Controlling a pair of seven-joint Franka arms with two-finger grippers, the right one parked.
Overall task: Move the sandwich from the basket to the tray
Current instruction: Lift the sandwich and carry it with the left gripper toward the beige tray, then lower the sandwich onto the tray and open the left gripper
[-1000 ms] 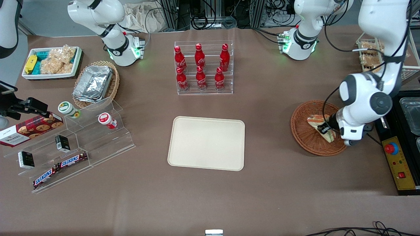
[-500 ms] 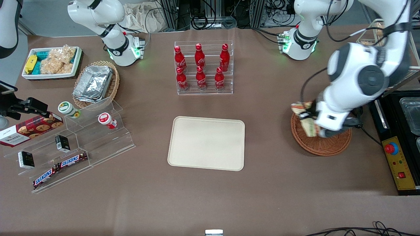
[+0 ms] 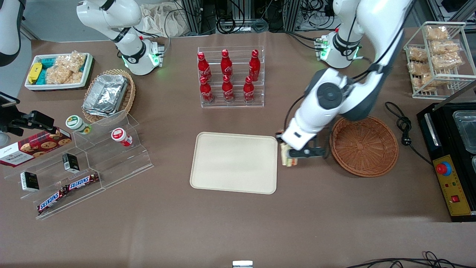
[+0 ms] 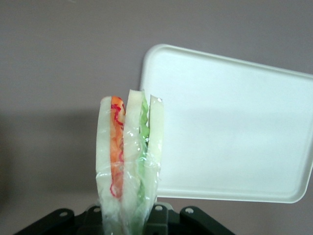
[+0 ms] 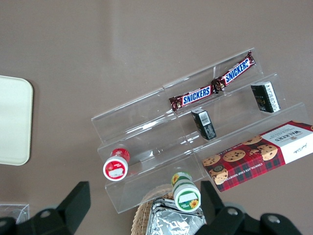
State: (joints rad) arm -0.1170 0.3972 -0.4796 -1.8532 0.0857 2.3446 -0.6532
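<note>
White-bread sandwich (image 4: 128,161) with orange and green layers; cream tray (image 3: 234,162); reddish-brown basket (image 3: 364,145).

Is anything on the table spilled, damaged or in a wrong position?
Nothing stands out. The gripper holds the sandwich in the air between the empty basket and the tray, and its wrap looks intact.

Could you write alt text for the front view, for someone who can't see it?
A white robot arm's gripper holds a wrapped sandwich in the air between an empty round wicker basket and a bare cream tray, close to the tray's edge. Cola bottles stand in a clear rack farther from the camera.
</note>
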